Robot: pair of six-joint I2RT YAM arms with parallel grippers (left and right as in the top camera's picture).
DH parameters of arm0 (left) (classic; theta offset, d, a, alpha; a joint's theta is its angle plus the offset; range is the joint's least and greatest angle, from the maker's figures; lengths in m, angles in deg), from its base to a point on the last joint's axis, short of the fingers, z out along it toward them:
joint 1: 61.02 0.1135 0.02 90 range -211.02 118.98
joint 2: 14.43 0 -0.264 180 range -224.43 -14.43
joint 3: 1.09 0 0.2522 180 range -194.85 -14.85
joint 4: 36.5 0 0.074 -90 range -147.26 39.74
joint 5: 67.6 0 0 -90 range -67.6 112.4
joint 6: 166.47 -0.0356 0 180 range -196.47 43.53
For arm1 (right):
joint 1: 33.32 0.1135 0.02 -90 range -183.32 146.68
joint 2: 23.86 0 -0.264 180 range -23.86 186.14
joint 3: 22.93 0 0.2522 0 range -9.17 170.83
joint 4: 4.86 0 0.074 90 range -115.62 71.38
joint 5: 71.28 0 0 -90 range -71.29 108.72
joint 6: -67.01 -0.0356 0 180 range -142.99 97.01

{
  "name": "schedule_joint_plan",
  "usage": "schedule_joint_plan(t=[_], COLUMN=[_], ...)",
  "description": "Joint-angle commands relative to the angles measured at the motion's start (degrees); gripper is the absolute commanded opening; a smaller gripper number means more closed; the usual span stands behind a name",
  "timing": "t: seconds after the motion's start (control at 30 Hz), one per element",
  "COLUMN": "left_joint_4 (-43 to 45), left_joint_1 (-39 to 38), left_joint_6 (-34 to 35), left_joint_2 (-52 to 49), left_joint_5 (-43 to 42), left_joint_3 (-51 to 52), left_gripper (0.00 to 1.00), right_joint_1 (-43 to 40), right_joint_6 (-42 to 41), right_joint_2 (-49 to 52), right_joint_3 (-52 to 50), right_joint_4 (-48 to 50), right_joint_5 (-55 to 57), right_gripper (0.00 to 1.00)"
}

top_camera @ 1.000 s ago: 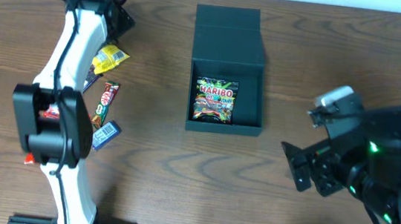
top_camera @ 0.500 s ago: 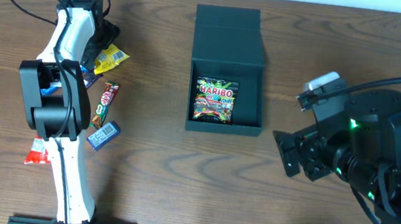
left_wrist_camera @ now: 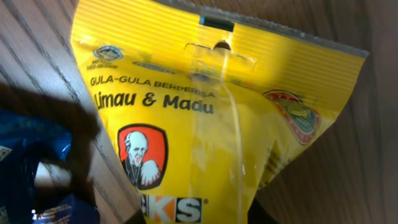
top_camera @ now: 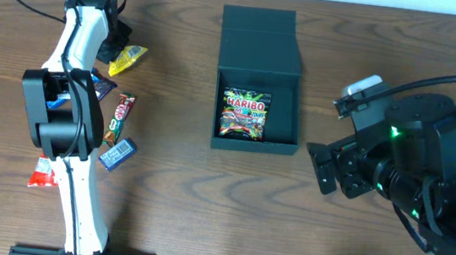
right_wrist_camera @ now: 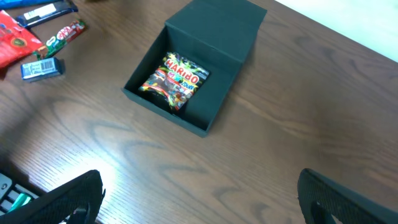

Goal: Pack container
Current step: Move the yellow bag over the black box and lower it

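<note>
Wood table [top_camera: 193, 213] fills the overhead view. R arm [top_camera: 410, 172], bulky and black, sits at lower right of the frame. Its gripper [right_wrist_camera: 199, 183] has fingers spread wide w/ nothing between them. L arm [top_camera: 73, 103], white w/ black joints, runs up the left side. Its gripper [top_camera: 115, 41] is at upper left, right at a yellow packet [left_wrist_camera: 205, 118] (wrist cam is so close the packet fills the frame). The jaws are closing on it, and stand only a little apart. Container [top_camera: 256, 46] lies at top ctr, lid flap open on the side toward the top edge, w/ a Haribo bag [top_camera: 245, 114] inside the tray. Left of ctr, beside the L arm, lie a red-green bar [top_camera: 120, 116], a blue packet [top_camera: 117, 153] and a red packet [top_camera: 40, 174], the last partly hidden by the arm.
</note>
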Motion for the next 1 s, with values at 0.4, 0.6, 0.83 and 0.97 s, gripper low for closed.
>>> schedule_joint_plan(t=[0.4, 0.6, 0.83, 0.97], left_joint_4=[-17.33, -25.31, -27.45, -31.82], left_joint_1=[-6.51, -17.75, -33.00, -40.87], left_joint_6=[-13.90, -13.92, -13.75, -10.34], left_joint_2=[-1.36, -1.36, -1.33, -1.36], left_joint_5=[6.91, 6.27, 7.37, 7.80], left_joint_3=[-23.06, -27.41, -27.69, -27.47], left_gripper=[0.06, 0.06, 0.06, 0.06], right_joint_1=[0.22, 0.22, 0.22, 0.22], right_joint_6=[-2.91, -3.37, -2.86, -4.26], right_joint_2=[-0.90, -7.34, -16.55, -17.66], right_joint_3=[0.20, 3.26, 4.28, 4.31], right_joint_4=[1.88, 4.70, 2.29, -1.97], right_joint_5=[6.16, 7.72, 9.97, 10.71], right_gripper=[0.99, 0.99, 0.99, 0.99])
